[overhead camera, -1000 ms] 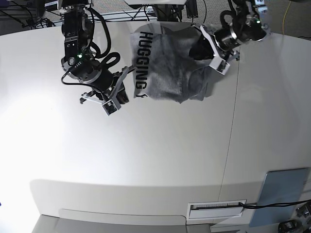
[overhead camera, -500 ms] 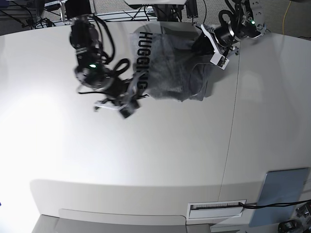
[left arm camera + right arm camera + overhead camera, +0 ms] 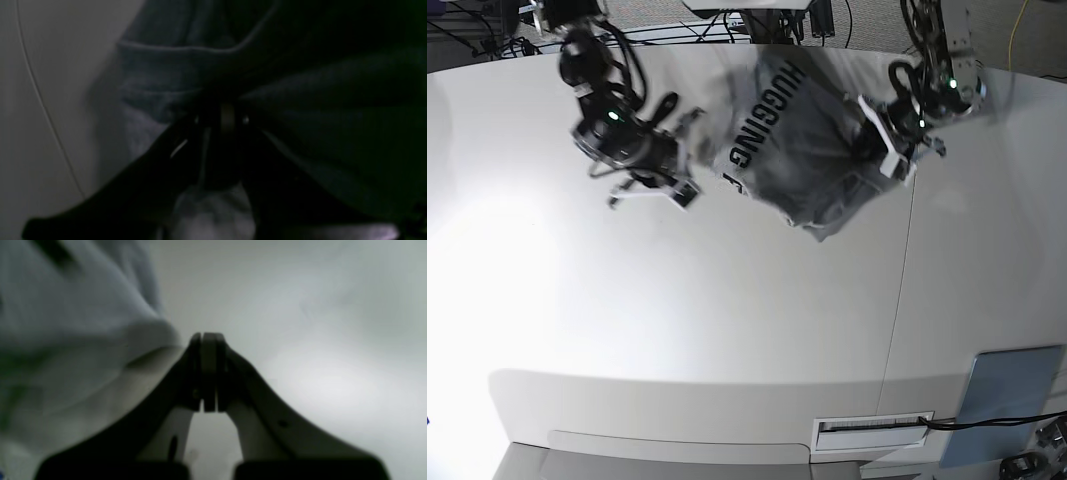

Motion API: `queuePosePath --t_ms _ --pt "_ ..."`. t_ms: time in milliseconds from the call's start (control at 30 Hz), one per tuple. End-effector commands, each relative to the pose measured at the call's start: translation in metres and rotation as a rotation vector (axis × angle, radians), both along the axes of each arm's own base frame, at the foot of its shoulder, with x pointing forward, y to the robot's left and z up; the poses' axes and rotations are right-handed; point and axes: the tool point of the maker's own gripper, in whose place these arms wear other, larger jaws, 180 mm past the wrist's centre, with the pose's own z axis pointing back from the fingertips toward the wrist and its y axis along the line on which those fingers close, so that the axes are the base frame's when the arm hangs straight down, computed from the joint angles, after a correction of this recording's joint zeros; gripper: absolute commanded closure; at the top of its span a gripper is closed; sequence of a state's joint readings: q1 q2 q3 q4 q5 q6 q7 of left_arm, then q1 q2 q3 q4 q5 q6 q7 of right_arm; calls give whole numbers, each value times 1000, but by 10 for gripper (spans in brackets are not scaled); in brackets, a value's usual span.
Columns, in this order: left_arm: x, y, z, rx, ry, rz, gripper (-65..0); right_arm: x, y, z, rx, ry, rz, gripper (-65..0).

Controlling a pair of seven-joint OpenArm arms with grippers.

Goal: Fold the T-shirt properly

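Burying left end effector fingertips, dark T-shirt folds

T-shirt on table, between both arms, far side

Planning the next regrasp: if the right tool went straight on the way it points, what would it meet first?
Probably bare table; the T-shirt lies just left of that line. Depth is unclear.

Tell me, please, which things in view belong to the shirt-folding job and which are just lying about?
Job: T-shirt, pinched by the left gripper; right gripper, shut and empty beside it.

Lying about: blue-grey sheet at the table corner; white labelled slot plate; cables behind.
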State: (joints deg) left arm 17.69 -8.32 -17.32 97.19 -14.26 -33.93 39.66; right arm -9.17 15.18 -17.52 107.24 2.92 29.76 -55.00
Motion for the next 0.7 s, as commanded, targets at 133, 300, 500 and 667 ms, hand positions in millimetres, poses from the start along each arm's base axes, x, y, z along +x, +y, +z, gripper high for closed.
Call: queuePosePath --t_ms 133,300,500,667 --pt "21 -22 3 -40 -20 -79 -79 -22 17 13 83 -25 36 0" --pt "35 -59 4 -36 -42 -200 -79 -45 21 8 100 18 40 0" --pt "50 -96 19 -53 -94 -309 -79 -74 29 14 125 42 55 0" --pt "50 -128 29 -75 -120 -403 -79 -97 36 25 152 51 59 0"
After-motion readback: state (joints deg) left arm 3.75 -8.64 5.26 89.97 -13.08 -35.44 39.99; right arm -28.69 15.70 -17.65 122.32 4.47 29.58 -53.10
